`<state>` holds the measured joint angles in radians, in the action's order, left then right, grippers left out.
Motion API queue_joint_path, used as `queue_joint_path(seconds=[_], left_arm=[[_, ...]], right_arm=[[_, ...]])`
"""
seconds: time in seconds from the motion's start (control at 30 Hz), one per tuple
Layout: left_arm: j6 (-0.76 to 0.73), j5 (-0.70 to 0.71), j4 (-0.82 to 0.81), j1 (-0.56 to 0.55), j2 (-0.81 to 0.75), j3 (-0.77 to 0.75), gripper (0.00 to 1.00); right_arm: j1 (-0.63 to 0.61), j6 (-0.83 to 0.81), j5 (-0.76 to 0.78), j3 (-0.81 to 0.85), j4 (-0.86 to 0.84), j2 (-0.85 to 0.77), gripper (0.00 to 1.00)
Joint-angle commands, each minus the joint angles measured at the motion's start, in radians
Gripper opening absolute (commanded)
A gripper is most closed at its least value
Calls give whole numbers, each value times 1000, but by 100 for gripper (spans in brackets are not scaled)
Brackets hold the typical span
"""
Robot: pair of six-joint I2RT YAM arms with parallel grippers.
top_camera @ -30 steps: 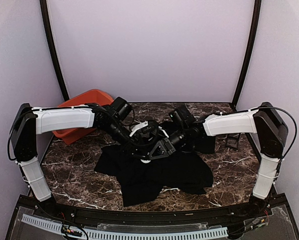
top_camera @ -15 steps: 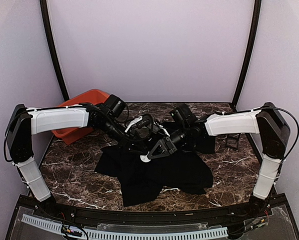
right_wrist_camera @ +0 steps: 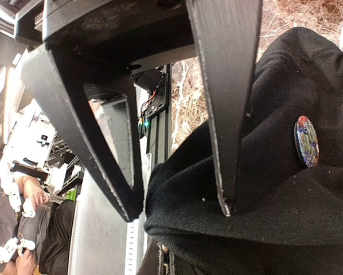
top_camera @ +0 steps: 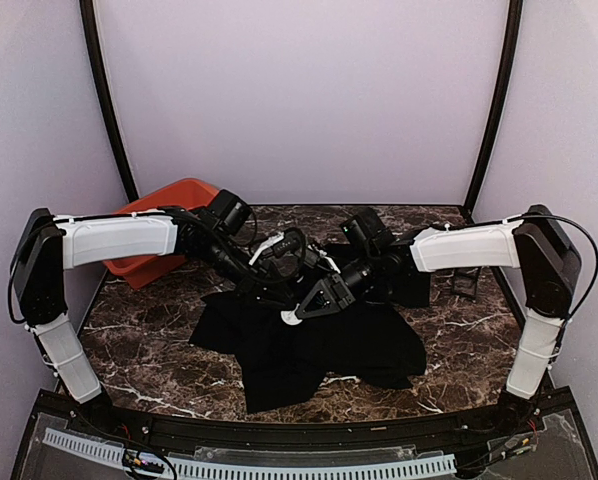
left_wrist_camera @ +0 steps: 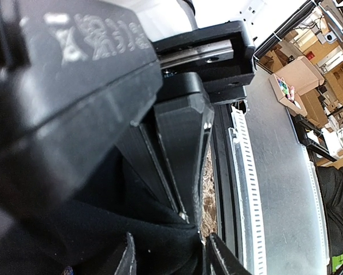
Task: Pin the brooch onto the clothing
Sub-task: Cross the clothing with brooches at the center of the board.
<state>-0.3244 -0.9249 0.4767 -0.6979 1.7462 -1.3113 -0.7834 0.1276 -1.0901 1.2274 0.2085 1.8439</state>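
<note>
T-shirt [top_camera: 309, 350]: one, black, crumpled.
Brooch [right_wrist_camera: 307, 141]: one; round disc, mottled blue-red face, on the T-shirt.
Right gripper [right_wrist_camera: 177, 215]: clenched on T-shirt fold.
Left gripper [left_wrist_camera: 171, 258]: grasp cannot be told.

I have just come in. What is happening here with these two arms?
Two robot arms meet over a black short-sleeved T-shirt crumpled on the dark marbled table. The right gripper is shut on a raised fold of it. Near that fold a small round brooch with a multicoloured face sits on the cloth; whether it is pinned cannot be seen. The left gripper is at the same spot, its grip unclear.
</note>
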Motion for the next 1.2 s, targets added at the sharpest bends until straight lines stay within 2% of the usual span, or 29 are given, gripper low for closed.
queue_joint_path(seconds=[0.0,1.17], left_arm=[[-6,6,16,-3,-2,11,40],[-2,-53,-29,-11,10,41,41]], right_arm=[[-1,-14,-38,0,-32,-37,0],[0,-34,-32,36,17,-15,0]])
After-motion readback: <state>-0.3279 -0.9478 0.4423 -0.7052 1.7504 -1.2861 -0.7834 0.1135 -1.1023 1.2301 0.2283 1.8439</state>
